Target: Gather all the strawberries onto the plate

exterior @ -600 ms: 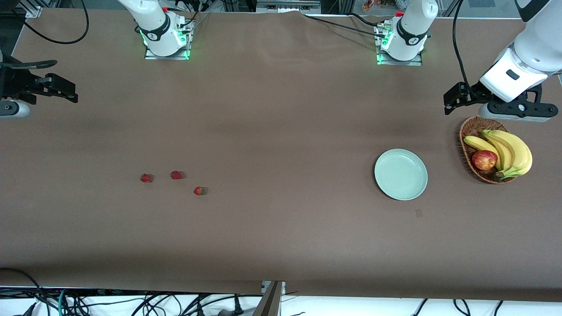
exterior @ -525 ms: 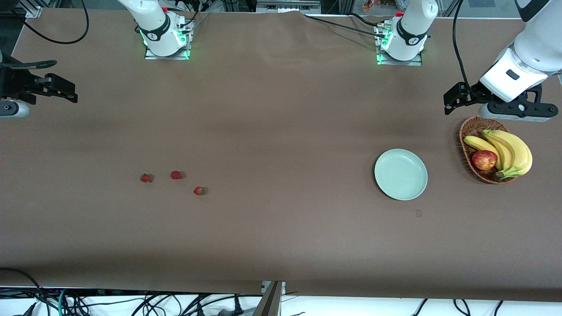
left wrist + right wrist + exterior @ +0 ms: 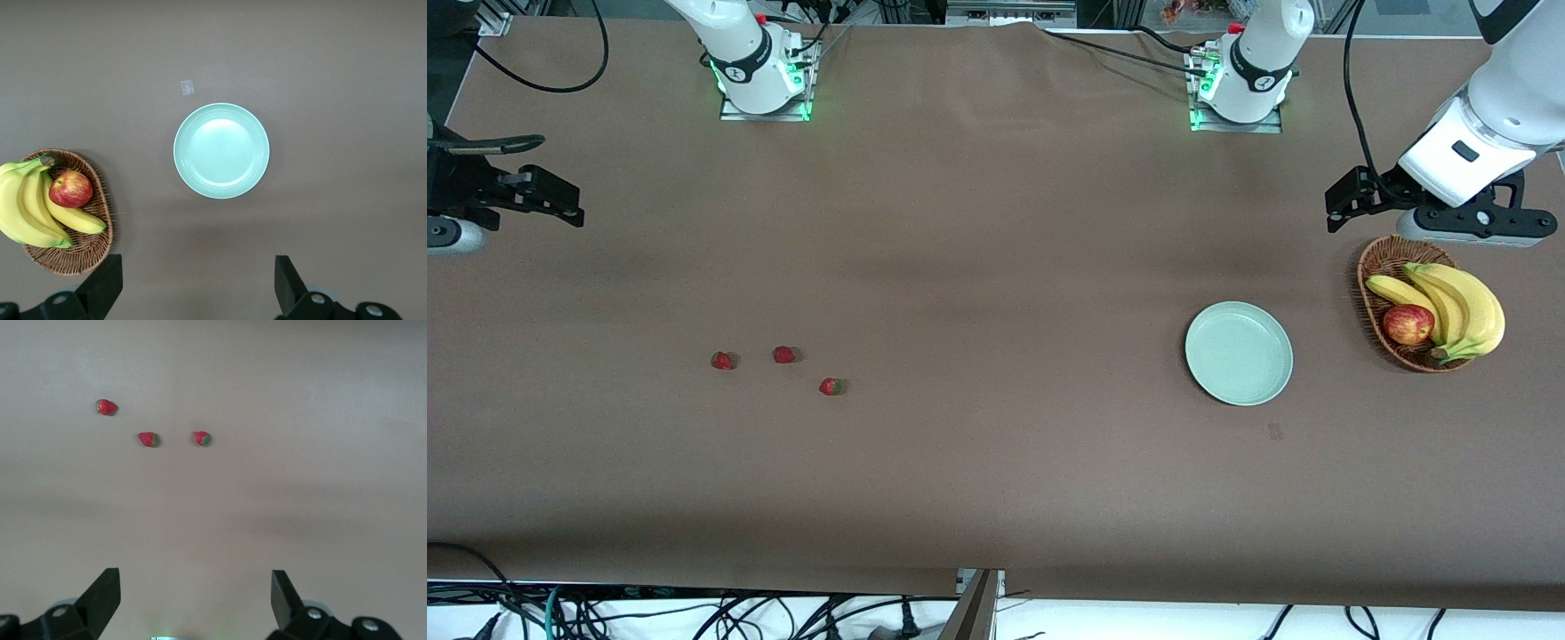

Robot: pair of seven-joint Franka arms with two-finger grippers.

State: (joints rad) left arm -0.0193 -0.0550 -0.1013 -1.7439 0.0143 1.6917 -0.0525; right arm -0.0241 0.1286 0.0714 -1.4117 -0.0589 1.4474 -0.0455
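Three strawberries lie on the brown table toward the right arm's end: one, a second, and a third nearest the front camera. The right wrist view shows them too. The pale mint-green plate is bare and lies toward the left arm's end. My right gripper hangs open and holds nothing over the table's edge at the right arm's end. My left gripper hangs open with nothing in it, over the table beside the basket.
A wicker basket beside the plate holds bananas and a red-yellow apple. A small patch marks the table near the plate. Cables hang along the table's front edge.
The right gripper has shifted slightly lower in the front view. The left arm, the strawberries and the plate have not moved.
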